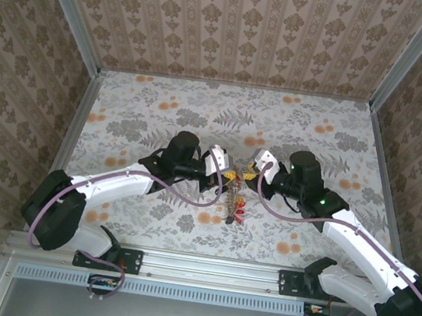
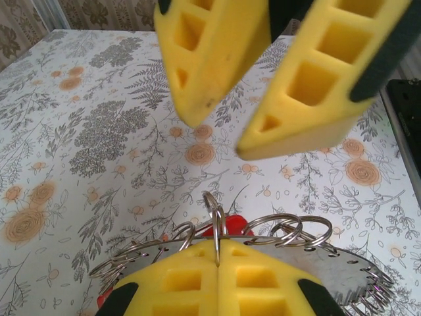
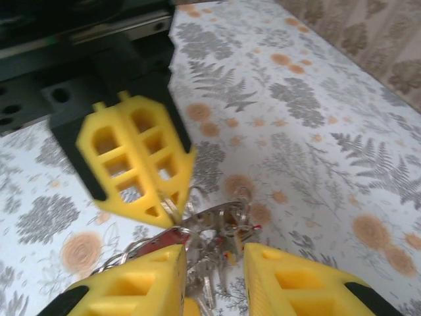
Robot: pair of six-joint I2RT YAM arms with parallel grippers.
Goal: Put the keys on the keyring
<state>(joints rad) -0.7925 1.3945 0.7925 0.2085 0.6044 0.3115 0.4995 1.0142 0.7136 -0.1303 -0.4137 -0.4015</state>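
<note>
the left fingers (image 2: 191,280) are pressed together, pinching a small wire loop on the rim of the grey toothed keyring (image 2: 345,276), which sits between the two arms over the middle of the flowery counter (image 1: 319,118). small wire loops (image 2: 299,230) crowd along its edge, and red-headed keys (image 1: 239,207) hang under it. facing them, the right fingers (image 3: 148,280) stand a little apart, close beside the bunch, gripping nothing i can see.
</note>
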